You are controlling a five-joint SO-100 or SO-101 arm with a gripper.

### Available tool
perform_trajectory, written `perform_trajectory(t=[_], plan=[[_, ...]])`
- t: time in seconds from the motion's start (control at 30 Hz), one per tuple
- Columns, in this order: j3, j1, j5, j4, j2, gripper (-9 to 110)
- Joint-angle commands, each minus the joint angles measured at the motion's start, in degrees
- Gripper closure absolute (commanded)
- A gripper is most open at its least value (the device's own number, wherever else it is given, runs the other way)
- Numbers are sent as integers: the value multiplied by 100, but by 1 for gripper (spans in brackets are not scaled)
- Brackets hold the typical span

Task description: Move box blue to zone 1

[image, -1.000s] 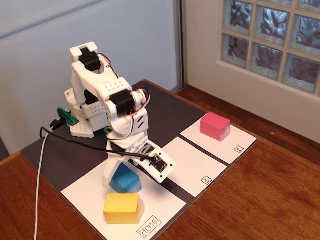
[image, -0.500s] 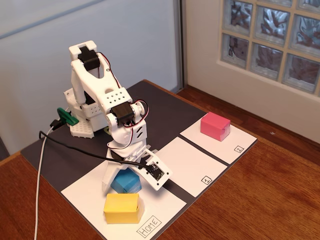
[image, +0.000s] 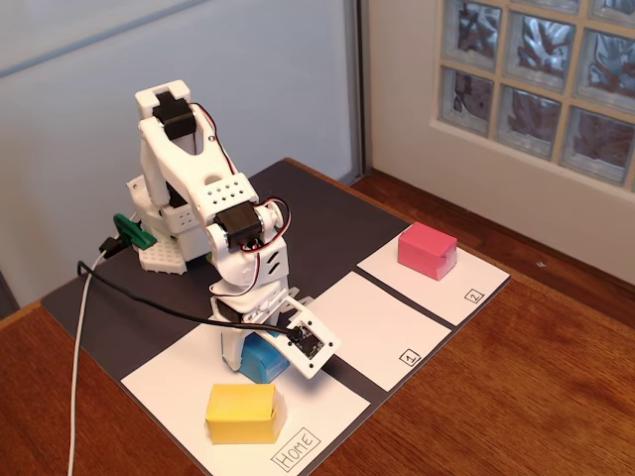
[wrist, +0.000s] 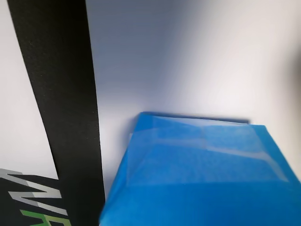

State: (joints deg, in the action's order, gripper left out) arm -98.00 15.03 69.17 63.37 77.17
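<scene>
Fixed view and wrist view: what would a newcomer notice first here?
The white arm bends down over the blue box on the Home sheet, beside the yellow box. The pink box sits alone on the sheet marked 2. In the wrist view the blue box fills the lower frame.

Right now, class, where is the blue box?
In the fixed view the blue box sits on the Home sheet, under the arm, just behind the yellow box.
</scene>
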Motion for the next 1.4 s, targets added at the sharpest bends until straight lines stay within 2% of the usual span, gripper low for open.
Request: perform_trajectory(t=[0.0, 0.3, 0.47, 0.8, 1.1, 1.37], plan=[[246, 44, -97, 211, 519, 102], [1063, -114, -123, 1547, 1696, 102], [1169, -773, 738, 2004, 2171, 102], [1195, -2461, 2619, 2171, 2558, 102], [1608, -2900, 3384, 1846, 1485, 102], [3182, -2830, 3516, 1854, -79, 102]])
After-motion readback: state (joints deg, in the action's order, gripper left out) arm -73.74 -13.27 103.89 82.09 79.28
